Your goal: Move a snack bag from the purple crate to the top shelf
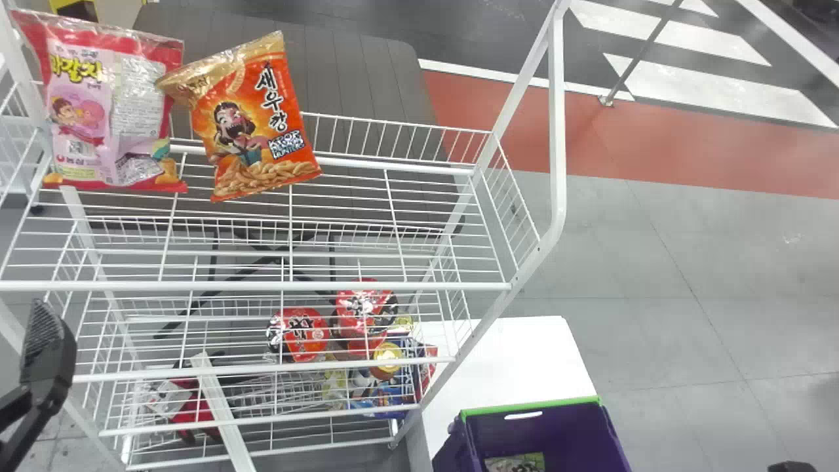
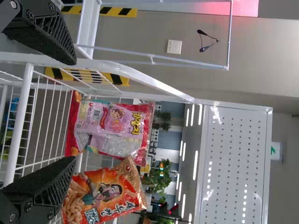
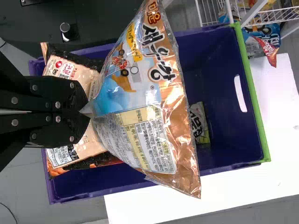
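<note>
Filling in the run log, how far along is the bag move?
Done, it seems: the grasp, with the right gripper shut on one end of the snack bag. In hand: that bag, over the purple crate. Left: bringing it to the top shelf, where a pink bag and an orange bag stand, and releasing it.

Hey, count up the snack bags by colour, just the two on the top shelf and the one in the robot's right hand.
Pink-and-red bag, on the top shelf: 1
Orange bag, on the same shelf: 1
Brown-and-blue bag, in the right hand: 1
Total: 3
</note>
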`<state>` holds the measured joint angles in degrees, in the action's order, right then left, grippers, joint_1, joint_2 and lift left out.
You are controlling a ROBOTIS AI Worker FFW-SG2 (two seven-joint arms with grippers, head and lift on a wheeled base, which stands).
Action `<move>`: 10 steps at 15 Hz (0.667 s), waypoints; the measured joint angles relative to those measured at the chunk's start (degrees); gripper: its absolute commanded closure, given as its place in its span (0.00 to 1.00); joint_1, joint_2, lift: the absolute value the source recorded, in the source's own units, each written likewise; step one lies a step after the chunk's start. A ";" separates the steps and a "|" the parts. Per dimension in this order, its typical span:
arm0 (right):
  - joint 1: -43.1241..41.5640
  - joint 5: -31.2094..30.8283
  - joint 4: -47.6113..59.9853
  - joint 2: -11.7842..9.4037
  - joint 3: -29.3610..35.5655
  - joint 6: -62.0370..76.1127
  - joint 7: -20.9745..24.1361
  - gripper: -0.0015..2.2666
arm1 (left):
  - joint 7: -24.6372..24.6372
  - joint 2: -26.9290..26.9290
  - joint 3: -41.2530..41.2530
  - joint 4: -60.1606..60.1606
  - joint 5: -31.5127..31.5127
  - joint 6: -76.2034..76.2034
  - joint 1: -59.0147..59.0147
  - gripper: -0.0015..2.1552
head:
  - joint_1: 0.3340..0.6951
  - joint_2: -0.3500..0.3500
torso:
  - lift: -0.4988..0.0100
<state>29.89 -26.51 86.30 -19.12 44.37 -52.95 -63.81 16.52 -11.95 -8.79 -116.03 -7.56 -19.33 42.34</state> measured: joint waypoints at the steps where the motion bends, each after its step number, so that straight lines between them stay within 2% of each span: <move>1: 0.02 0.03 0.57 0.25 0.29 0.15 -0.54 0.70 | 0.00 0.03 -0.01 0.07 0.00 0.08 -0.05 0.04 | 1.00 0.00 | 0.98; 4: 0.20 1.27 5.63 1.89 3.48 0.64 -7.04 0.70 | 0.00 0.05 -0.24 0.30 0.04 0.24 -0.28 0.04 | 1.00 0.00 | 0.98; 7: 0.70 2.42 14.69 4.57 6.38 -3.91 -9.45 0.70 | -0.19 0.02 -0.51 0.42 0.09 0.41 -0.38 0.04 | 1.00 0.00 | 0.98; 10: 0.77 5.30 25.30 8.12 9.29 -6.76 -11.79 0.70 | -0.24 0.01 -0.88 0.45 0.33 0.65 -0.50 0.04 | 1.00 0.00 | 0.98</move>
<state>30.66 -21.21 111.60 -11.00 53.66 -59.70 -75.60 16.28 -11.94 -9.67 -115.58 -7.22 -18.67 41.84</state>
